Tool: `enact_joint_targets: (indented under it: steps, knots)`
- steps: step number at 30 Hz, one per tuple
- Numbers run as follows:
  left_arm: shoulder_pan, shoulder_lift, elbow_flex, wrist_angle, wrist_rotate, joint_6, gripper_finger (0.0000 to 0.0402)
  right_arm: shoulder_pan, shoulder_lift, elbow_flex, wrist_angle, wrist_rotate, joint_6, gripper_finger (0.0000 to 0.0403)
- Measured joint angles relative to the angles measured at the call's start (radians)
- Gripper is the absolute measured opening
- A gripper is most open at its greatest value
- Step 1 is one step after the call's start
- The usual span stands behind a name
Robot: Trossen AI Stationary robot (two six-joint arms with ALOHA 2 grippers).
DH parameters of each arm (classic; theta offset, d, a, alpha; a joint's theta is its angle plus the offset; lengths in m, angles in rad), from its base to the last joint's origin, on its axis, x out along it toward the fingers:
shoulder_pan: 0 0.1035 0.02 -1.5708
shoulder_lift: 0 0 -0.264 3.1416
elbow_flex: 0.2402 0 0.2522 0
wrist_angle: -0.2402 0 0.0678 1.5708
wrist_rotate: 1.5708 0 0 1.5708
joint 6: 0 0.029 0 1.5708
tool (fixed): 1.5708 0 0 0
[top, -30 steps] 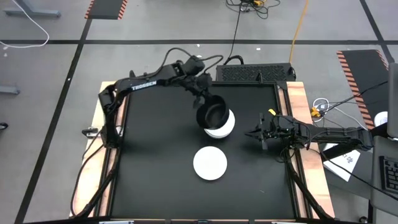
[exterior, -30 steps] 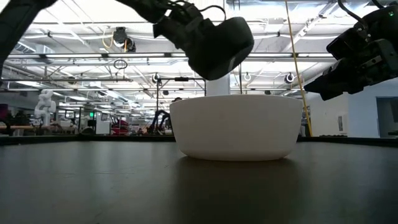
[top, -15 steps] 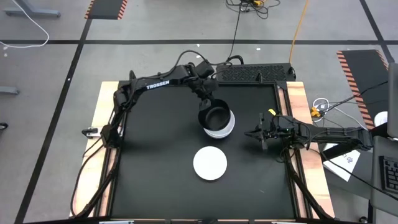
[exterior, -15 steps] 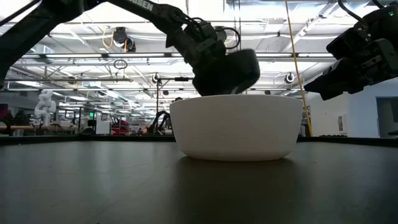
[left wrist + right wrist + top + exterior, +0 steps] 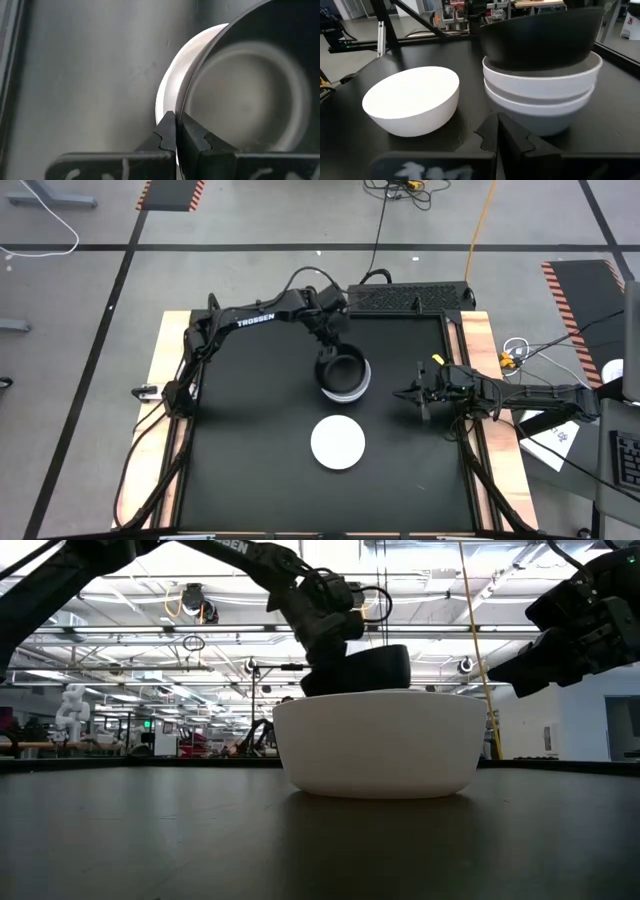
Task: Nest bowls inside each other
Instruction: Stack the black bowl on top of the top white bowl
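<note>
Black table [image 5: 240, 440], seen from above. Left gripper [image 5: 330, 340] clenched on the rim of the black bowl [image 5: 341, 367], which sits in the top of a stack of nested pale bowls [image 5: 540, 95] near the table's middle. Right gripper [image 5: 412, 394] waits beside the stack, fingers closed on nothing. A lone white bowl [image 5: 338, 443] stands apart, nearer the front edge.

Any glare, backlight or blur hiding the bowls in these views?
Low view: bright ceiling lights backlight the black bowl and left gripper into silhouettes. Left wrist view: the bowl's inside is soft, with a dull sheen. Right wrist view: stack in greyer shade, white bowl's inside washed out by glare.
</note>
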Motion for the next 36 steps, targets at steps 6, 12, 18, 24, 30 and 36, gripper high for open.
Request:
enact_joint_targets:
  steps: [6, 12, 18, 24, 30, 36]
  knots:
    - [-0.003, 0.000, 0.000, -0.080, -0.043, 0.000, 0.0003, 0.000, 0.000, 0.000, 0.001, 0.000, 0.001, 0.0000]
    - [-0.008, 0.010, -0.015, -0.160, -0.084, -0.018, 0.0002, 0.000, 0.000, 0.000, 0.001, 0.000, 0.008, 0.0000]
    - [-0.036, 0.028, -0.014, -0.205, -0.132, -0.030, 0.0002, 0.000, 0.000, 0.000, 0.000, 0.000, 0.008, 0.0000]
    - [-0.063, 0.029, -0.014, -0.206, -0.141, -0.039, 0.0003, 0.000, 0.000, 0.000, -0.007, 0.000, 0.008, 0.0000]
    - [-0.077, 0.033, -0.015, -0.206, -0.157, -0.042, 0.0021, 0.000, 0.000, 0.000, -0.008, 0.000, 0.008, 0.0000]
    - [-0.103, 0.031, 0.004, -0.200, -0.194, -0.022, 0.0074, 0.000, 0.000, 0.000, -0.008, 0.000, 0.008, 0.0000]
